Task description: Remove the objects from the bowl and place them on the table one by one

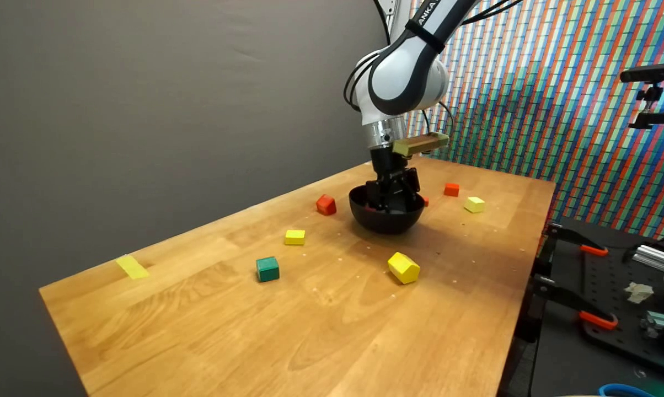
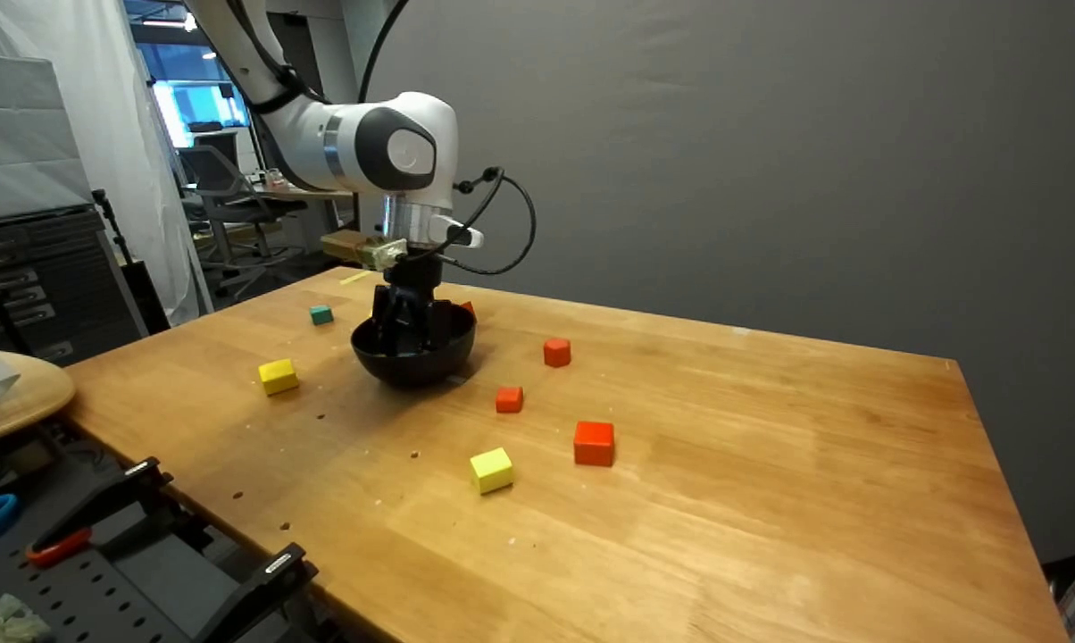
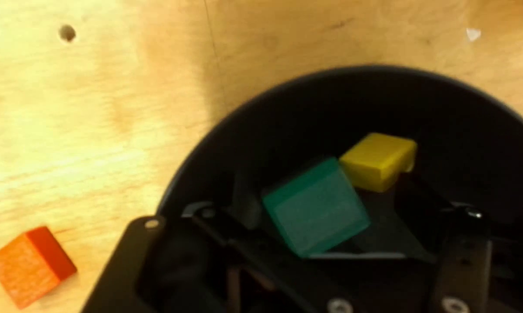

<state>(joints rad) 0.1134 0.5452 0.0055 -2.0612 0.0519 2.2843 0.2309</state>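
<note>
The black bowl (image 1: 384, 220) stands upright on the wooden table (image 1: 310, 314), with my gripper (image 3: 326, 195) lowered into it. Between the spread fingers lies a green block (image 3: 318, 208), and a yellow block (image 3: 378, 161) touches its far corner. The jaws are apart, and neither finger visibly grips the green block. In both exterior views the bowl's wall hides the fingertips. A dim bit of red shows inside the bowl in an exterior view. Out on the table lie a green block (image 1: 268, 269), yellow blocks (image 1: 403, 268) and red blocks (image 2: 594, 444).
Red blocks (image 2: 509, 399) and a yellow block (image 2: 492, 471) lie close to the bowl on one side. A yellow tape strip (image 1: 132, 266) is stuck near the table's edge. Clamps (image 1: 574, 300) and a black perforated board sit beside the table.
</note>
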